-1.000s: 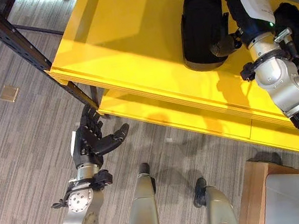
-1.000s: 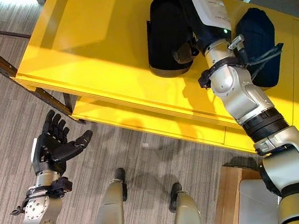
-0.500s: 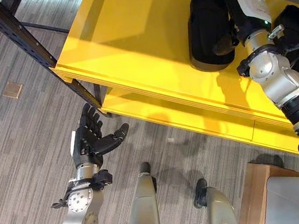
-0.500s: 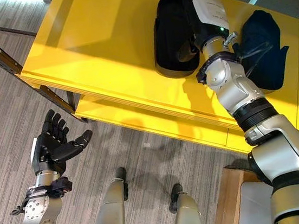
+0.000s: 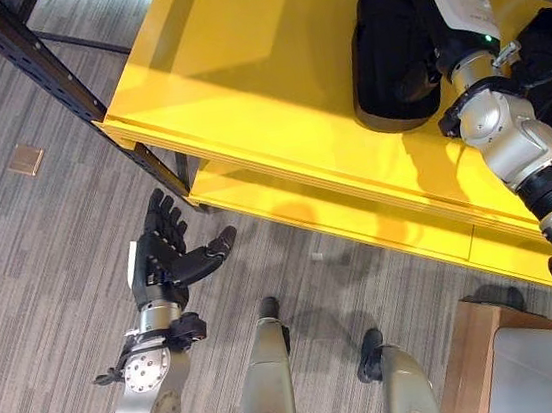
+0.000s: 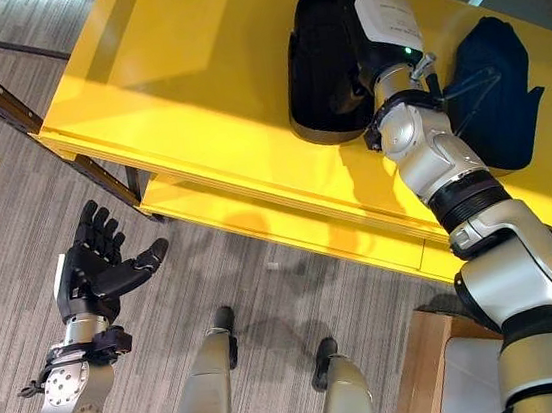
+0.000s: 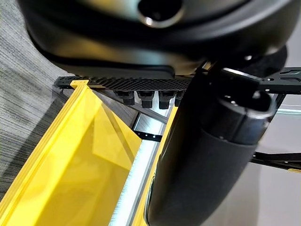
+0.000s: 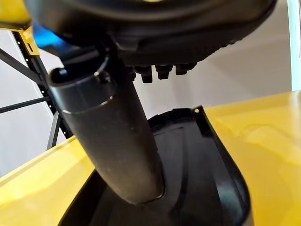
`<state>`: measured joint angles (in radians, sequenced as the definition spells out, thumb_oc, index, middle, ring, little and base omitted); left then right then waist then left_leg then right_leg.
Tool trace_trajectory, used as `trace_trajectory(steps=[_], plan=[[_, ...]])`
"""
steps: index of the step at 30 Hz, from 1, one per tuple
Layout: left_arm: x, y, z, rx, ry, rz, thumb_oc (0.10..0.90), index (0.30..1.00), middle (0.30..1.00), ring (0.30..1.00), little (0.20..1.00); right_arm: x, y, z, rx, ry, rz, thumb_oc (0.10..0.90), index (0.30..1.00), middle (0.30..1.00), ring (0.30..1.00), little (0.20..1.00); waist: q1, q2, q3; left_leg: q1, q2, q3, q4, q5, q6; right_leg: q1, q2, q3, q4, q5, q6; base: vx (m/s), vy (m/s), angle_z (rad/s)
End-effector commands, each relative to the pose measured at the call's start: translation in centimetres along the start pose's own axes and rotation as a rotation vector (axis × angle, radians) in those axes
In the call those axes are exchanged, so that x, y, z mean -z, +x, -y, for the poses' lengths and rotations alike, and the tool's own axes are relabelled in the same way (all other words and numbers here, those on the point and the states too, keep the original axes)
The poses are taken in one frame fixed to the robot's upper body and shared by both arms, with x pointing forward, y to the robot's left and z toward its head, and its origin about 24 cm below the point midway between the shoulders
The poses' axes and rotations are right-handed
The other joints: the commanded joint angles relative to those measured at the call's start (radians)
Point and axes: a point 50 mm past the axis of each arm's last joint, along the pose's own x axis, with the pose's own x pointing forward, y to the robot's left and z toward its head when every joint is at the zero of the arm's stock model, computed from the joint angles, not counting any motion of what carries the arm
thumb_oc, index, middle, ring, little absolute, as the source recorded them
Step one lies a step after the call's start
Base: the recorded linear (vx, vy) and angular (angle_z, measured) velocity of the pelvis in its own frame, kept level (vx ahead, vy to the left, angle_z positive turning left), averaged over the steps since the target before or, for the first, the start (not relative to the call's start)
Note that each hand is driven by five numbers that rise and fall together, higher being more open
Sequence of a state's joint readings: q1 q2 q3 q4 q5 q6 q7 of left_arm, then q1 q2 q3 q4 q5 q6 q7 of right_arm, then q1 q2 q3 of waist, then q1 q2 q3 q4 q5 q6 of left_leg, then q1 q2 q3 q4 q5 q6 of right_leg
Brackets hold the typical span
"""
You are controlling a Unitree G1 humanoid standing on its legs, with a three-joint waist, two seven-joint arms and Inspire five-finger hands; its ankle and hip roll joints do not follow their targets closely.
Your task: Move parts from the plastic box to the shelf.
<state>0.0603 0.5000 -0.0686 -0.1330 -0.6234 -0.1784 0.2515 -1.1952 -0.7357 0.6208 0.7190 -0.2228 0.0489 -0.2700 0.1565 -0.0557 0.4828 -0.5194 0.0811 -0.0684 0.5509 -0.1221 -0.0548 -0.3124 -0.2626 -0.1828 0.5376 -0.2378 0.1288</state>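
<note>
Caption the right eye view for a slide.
Right hand on a black part on the yellow shelf; left hand open above the floor.

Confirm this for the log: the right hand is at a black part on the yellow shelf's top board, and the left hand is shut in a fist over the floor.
Not quite. The left hand is open, fingers spread, over the floor, as the left eye view shows. The right hand is indeed at the black part on the yellow shelf.

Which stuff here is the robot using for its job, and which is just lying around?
For the job:
yellow shelf
black part under the right hand
second black part on the shelf
plastic box

Just there:
left hand, empty
floor plate
</note>
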Motion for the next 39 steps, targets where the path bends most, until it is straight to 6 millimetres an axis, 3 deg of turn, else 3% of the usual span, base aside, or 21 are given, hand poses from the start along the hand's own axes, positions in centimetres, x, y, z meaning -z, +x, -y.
trace_trajectory(steps=[1, 24, 39], plan=[[-5.8, -0.4, 1.2, 0.103, -0.022, 0.293, 0.900, 1.000, 1.000, 1.000, 1.000, -2.8, 2.4, 6.8, 0.208, -0.040, 0.098, 0.900, 1.000, 1.000, 1.000, 1.000, 0.013, 0.011, -0.046, 0.045, 0.121, -0.004, -0.057, 0.018, -0.036, 0.067, -0.015, 0.032, 0.004, 0.002, -0.014, 0.01, 0.004, 0.04], [-5.7, -0.5, 1.0, 0.073, -0.039, 0.296, 0.900, 1.000, 1.000, 1.000, 1.000, -2.3, 2.2, 3.9, 0.088, -0.043, 0.074, 0.900, 1.000, 1.000, 1.000, 1.000, 0.027, 0.010, -0.017, 0.041, 0.116, -0.007, -0.070, 0.026, -0.032, 0.066, -0.018, 0.021, -0.004, 0.009, -0.011, 0.00, 0.000, 0.00], [-5.5, -0.5, 0.9, 0.055, -0.044, 0.292, 0.900, 1.000, 1.000, 1.000, 1.000, 0.5, 1.5, 1.6, 0.072, 0.107, -0.084, 0.900, 1.000, 1.000, 1.000, 1.000, 0.029, 0.027, 0.000, 0.039, 0.109, -0.005, -0.069, 0.024, -0.026, 0.061, -0.022, 0.025, 0.001, 0.009, -0.013, 0.00, 0.000, 0.00]])
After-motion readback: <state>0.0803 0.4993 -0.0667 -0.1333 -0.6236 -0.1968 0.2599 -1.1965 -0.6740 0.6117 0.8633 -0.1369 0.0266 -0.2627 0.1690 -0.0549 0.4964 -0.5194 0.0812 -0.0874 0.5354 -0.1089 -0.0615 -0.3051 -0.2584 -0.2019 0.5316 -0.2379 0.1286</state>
